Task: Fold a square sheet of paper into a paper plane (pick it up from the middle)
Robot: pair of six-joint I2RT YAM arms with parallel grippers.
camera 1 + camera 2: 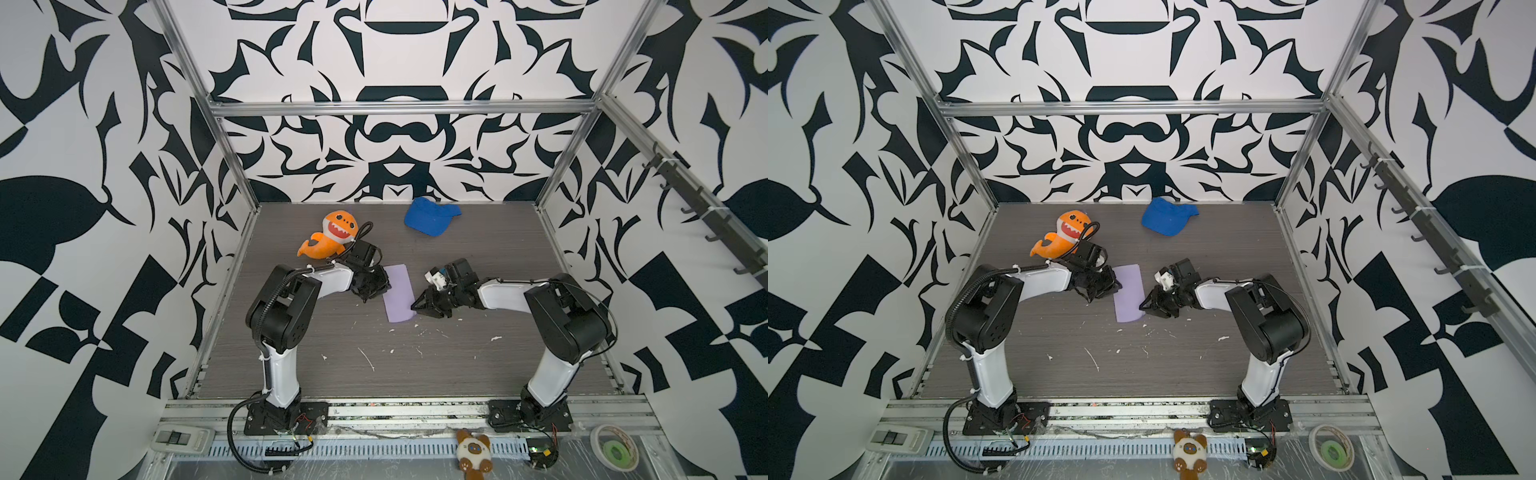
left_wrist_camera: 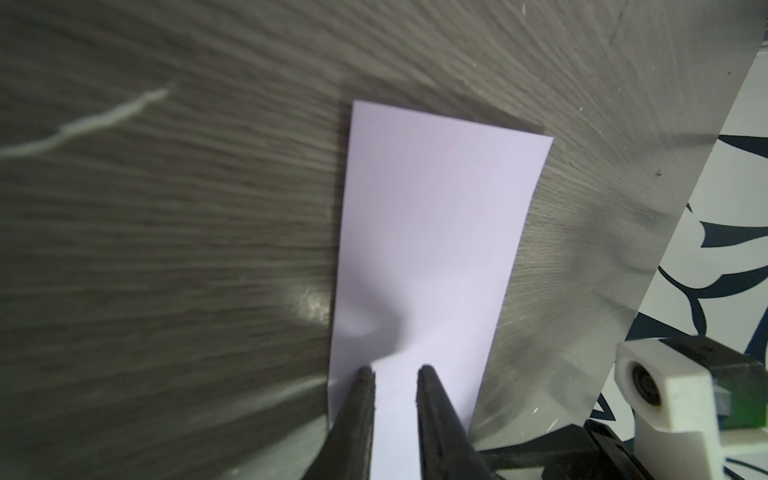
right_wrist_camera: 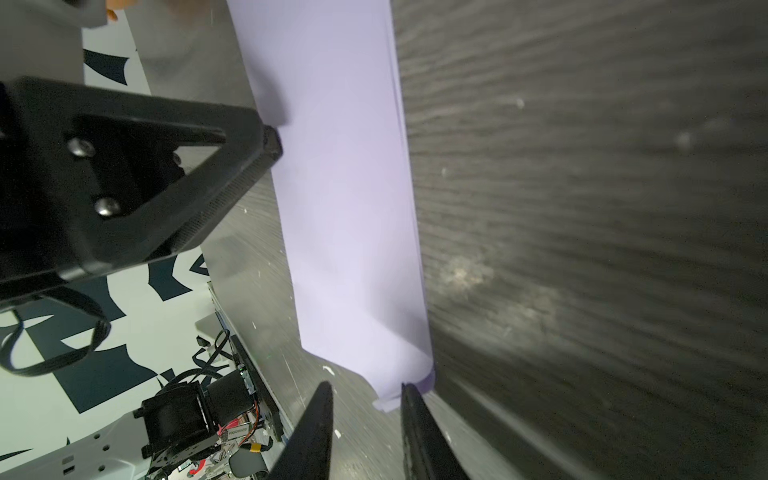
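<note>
The square sheet of paper (image 1: 399,293) (image 1: 1129,293) lies on the table doubled into a long pale-lavender strip; no paper plane is in view. My left gripper (image 1: 385,286) (image 1: 1118,286) rests on the strip's left long edge. In the left wrist view its fingers (image 2: 363,399) stand slightly apart, open, pressing down on the paper (image 2: 428,232), which dimples at one tip. My right gripper (image 1: 414,307) (image 1: 1142,306) is at the strip's near right corner. It is open (image 3: 365,386), and the lifted corner of the paper (image 3: 345,187) touches one finger.
An orange plush shark (image 1: 332,237) lies just behind the left wrist, and a blue cap (image 1: 430,216) sits near the back wall. White scraps (image 1: 368,359) dot the table in front. A small plush (image 1: 473,453) and a tape roll (image 1: 615,453) lie beyond the front rail.
</note>
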